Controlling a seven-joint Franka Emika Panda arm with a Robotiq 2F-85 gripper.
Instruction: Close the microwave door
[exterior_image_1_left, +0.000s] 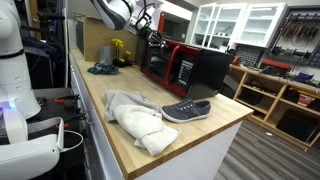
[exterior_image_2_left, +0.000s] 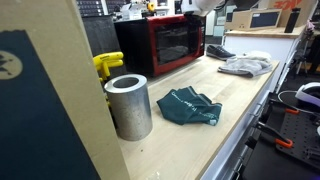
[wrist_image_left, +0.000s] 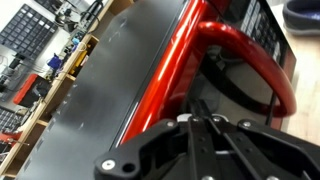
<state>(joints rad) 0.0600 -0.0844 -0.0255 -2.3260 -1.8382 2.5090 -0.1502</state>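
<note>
White arm (exterior_image_1_left: 113, 11) ends in black tool (wrist_image_left: 203, 132) (several pale screws (wrist_image_left: 108, 165)).

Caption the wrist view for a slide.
Gripper close to the black-topped microwave, by its red door and curved red handle.

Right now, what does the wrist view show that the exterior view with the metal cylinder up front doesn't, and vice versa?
Wrist only: the end effector close to the curved red handle of the microwave door. Exterior only: the metal cylinder, teal cloth, yellow object and white cloth on the counter. Both: the microwave with its glossy red front.
</note>
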